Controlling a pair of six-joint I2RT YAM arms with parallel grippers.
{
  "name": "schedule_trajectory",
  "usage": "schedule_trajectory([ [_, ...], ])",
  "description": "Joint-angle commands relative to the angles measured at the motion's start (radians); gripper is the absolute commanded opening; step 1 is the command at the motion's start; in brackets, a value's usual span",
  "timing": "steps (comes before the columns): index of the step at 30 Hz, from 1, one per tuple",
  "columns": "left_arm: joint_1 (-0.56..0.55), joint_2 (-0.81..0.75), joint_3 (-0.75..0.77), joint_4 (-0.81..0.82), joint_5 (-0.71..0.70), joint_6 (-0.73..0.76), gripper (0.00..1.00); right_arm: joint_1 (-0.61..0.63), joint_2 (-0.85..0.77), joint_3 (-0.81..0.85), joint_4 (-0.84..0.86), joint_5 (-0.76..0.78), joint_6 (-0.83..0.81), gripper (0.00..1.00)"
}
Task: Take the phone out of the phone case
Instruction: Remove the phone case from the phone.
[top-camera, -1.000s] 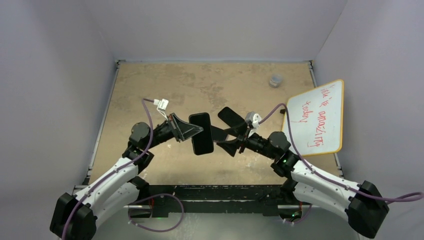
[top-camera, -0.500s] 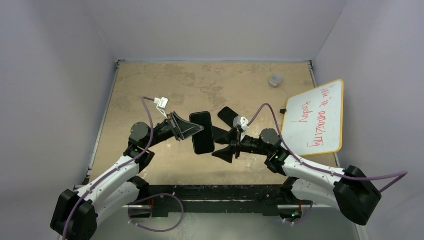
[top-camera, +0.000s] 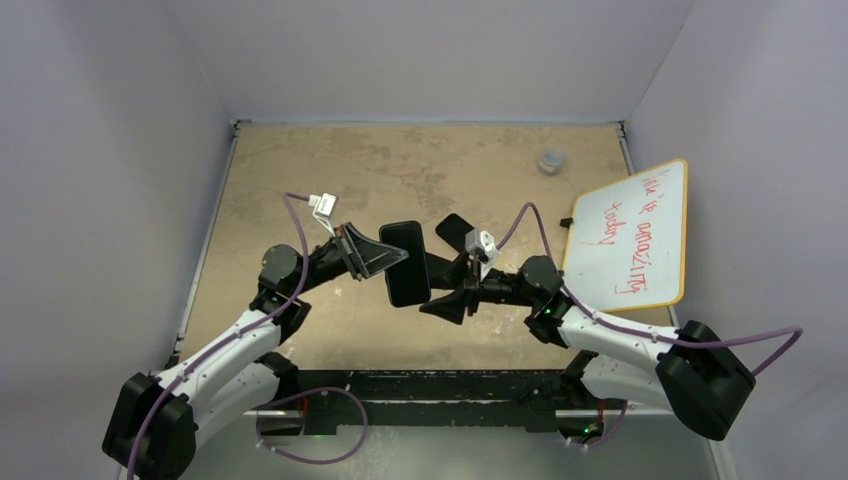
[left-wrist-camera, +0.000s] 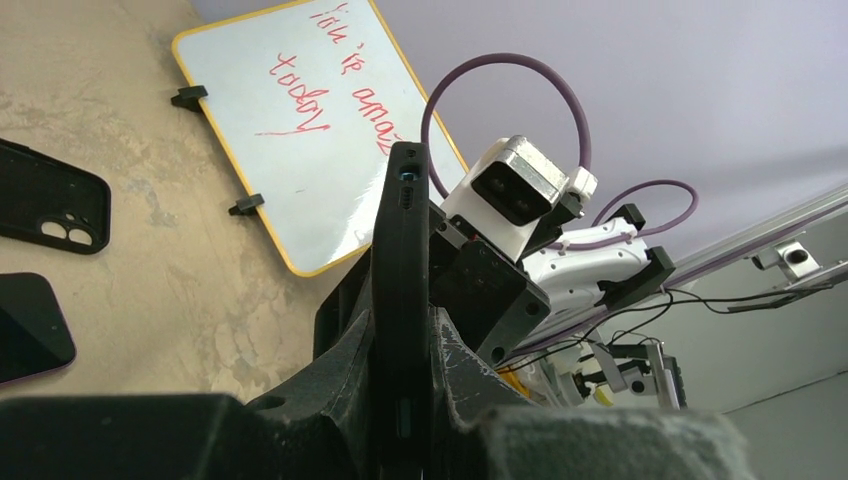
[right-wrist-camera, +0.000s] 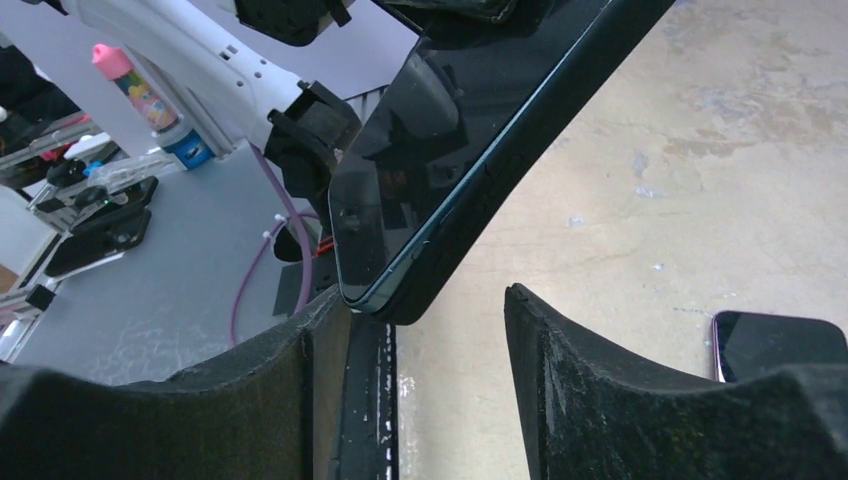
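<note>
A black phone in a black case (top-camera: 408, 280) is held off the table, edge-on in the left wrist view (left-wrist-camera: 402, 250). My left gripper (top-camera: 397, 257) is shut on its upper part, the fingers pressed on both faces (left-wrist-camera: 403, 350). My right gripper (top-camera: 432, 305) is open at the phone's lower right corner. In the right wrist view the cased phone (right-wrist-camera: 480, 130) hangs with its corner just above the gap of the right gripper (right-wrist-camera: 430, 330), close to the left finger (right-wrist-camera: 320, 390). The right finger (right-wrist-camera: 600, 380) stands apart from it.
An empty black case (top-camera: 456, 232) (left-wrist-camera: 50, 205) and a bare dark phone (top-camera: 438, 268) (right-wrist-camera: 785, 345) lie on the table behind the grippers. A yellow-rimmed whiteboard (top-camera: 630, 235) leans at the right. A small jar (top-camera: 550, 160) stands at the back right.
My right gripper has moved left and slightly back, closing in on the phone's lower corner, still open. The left gripper and the phone have hardly moved.
</note>
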Motion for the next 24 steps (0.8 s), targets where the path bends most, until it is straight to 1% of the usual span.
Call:
schedule_trajectory([
  [1, 0.0, -0.015, -0.004, 0.146, 0.028, -0.057, 0.0, 0.003, 0.015, 0.039, 0.092, -0.016, 0.012, 0.58],
  [4, 0.0, -0.009, -0.012, 0.164, 0.054, -0.087, 0.0, 0.004, 0.027, 0.034, 0.113, -0.02, -0.002, 0.51],
  [11, 0.0, 0.008, -0.063, 0.269, 0.101, -0.214, 0.0, 0.004, 0.06, 0.03, 0.175, -0.039, -0.013, 0.23],
  [15, 0.0, -0.008, -0.088, 0.321, 0.104, -0.267, 0.0, 0.004, 0.09, 0.014, 0.26, -0.034, 0.005, 0.14],
  [20, -0.001, -0.028, -0.079, 0.3, 0.103, -0.262, 0.0, 0.004, 0.121, 0.021, 0.347, -0.029, 0.061, 0.09],
  [22, -0.003, -0.034, -0.074, 0.287, 0.105, -0.247, 0.0, 0.004, 0.123, 0.027, 0.372, -0.004, 0.099, 0.09],
  [24, -0.008, -0.037, -0.075, 0.269, 0.105, -0.223, 0.0, 0.004, 0.122, 0.038, 0.385, 0.039, 0.14, 0.13],
])
